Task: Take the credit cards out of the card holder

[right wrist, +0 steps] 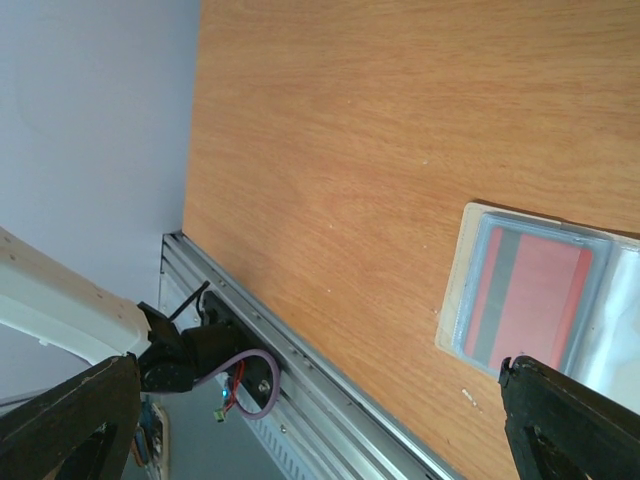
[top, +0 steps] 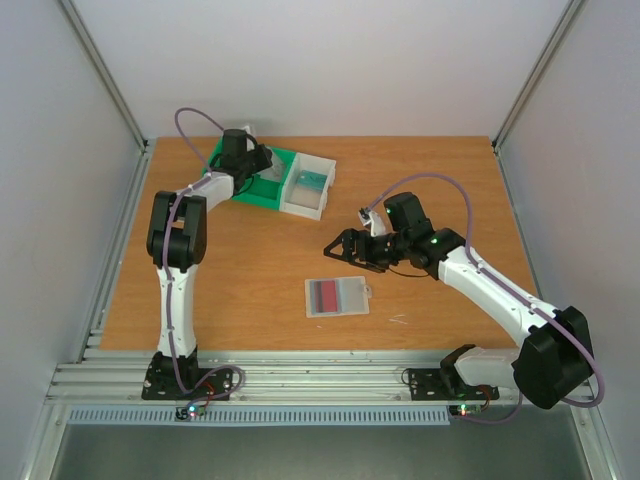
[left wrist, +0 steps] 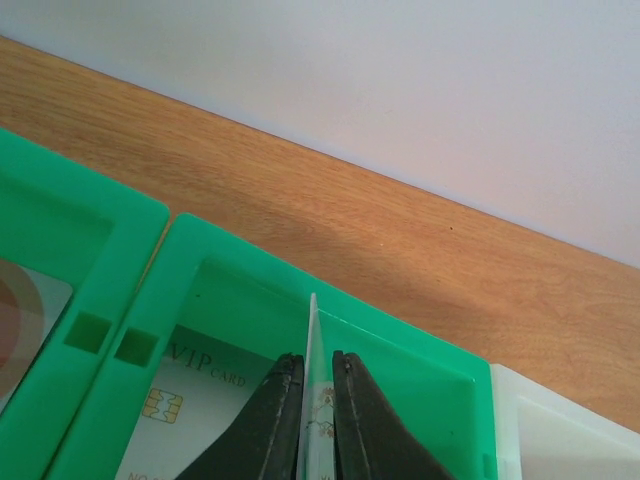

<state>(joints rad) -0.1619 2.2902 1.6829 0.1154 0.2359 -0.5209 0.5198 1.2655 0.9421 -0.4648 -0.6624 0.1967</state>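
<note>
My left pincer (left wrist: 315,358) reaches to the far left of the table (top: 420,180), over the green part of the tray (left wrist: 250,260). Its fingers are opening slightly around a white card (left wrist: 312,335) – the card stands on edge between them, its thin edge towards my wrist camera and its free end pointing away from the fingers over the far rim. Below it a VIP card (left wrist: 190,400) lies flat in the same compartment. My right pincer (top: 345,247) hangs above the middle of the table with its fingers spread wide apart and nothing between them, near the holder (top: 337,297) on its far right side. The holder lies flat near the table's near edge, its long axis running left to right, its small tab on the right edge. The red card (top: 325,294) sits in its left panel – long axis near to far, across the holder's.
</note>
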